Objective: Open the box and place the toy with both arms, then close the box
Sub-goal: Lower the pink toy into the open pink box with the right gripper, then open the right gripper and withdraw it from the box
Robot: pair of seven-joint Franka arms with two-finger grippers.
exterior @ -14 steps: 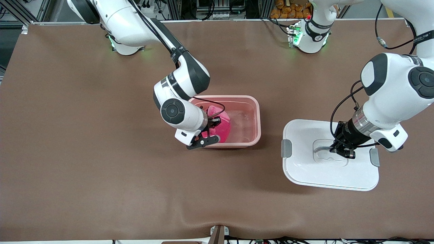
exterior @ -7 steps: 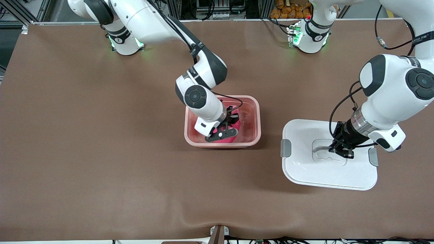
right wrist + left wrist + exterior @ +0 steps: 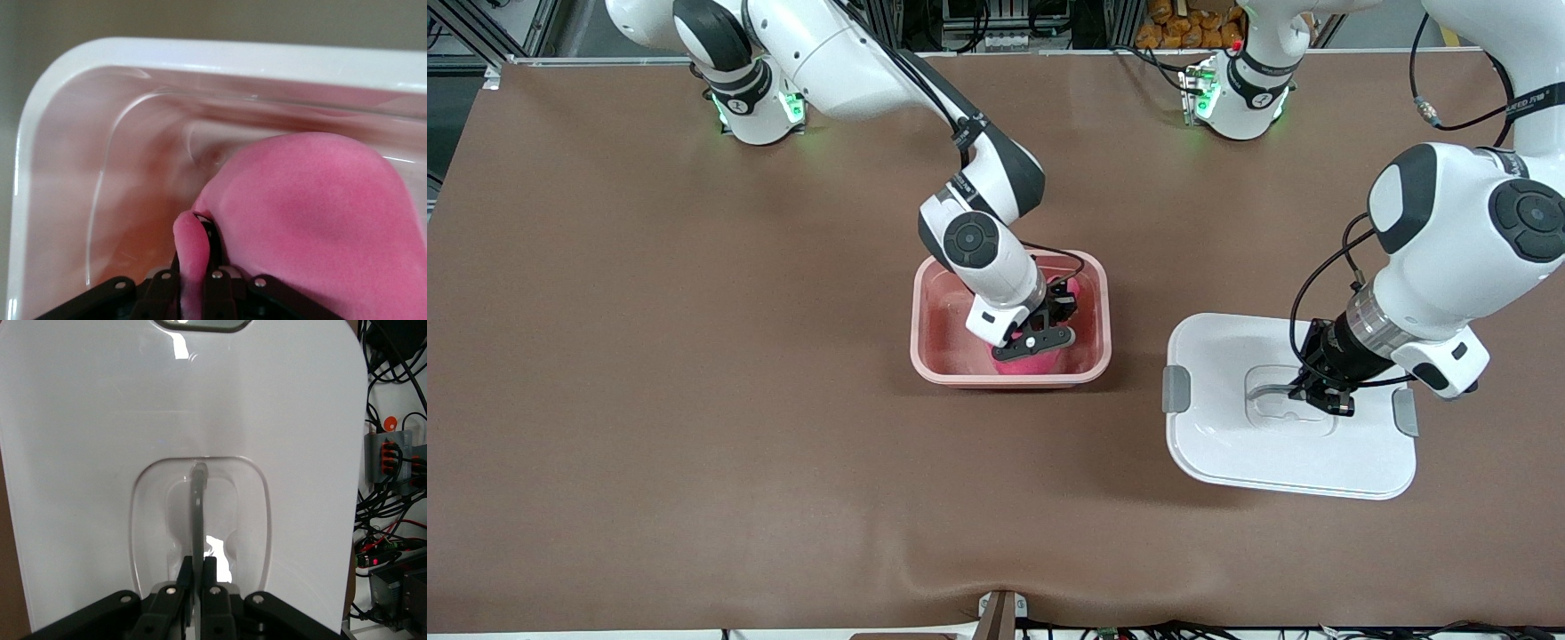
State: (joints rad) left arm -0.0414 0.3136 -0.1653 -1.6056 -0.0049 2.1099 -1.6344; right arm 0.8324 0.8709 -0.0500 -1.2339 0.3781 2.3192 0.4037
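Note:
The box's pink translucent tub [image 3: 921, 351] stands open mid-table. Inside it hangs the hot-pink toy [image 3: 1033, 364], mostly hidden under my right gripper [image 3: 1040, 342], which is shut on it. The right wrist view shows the right gripper [image 3: 193, 237] pinching a small ear of the toy [image 3: 320, 220] just above the tub's floor, inside its rim [image 3: 200, 53]. The white lid [image 3: 1227, 444] with grey side clips [image 3: 1176, 388] is held in the air beside the tub, toward the left arm's end. My left gripper [image 3: 1325, 397] is shut on its grey handle [image 3: 197, 513]; the left gripper [image 3: 198, 568] sits in the lid's [image 3: 100, 453] recess.
The brown table cover [image 3: 694, 400] spreads wide toward the right arm's end and toward the front camera. Both arm bases [image 3: 751, 111] stand along the edge farthest from the camera, with cables and equipment beside them. A small bracket [image 3: 1000, 613] sits at the near edge.
My right gripper carried the toy from over the tub's wall at the right arm's end to the tub's middle and lower inside. The lid in my left gripper shifted only slightly.

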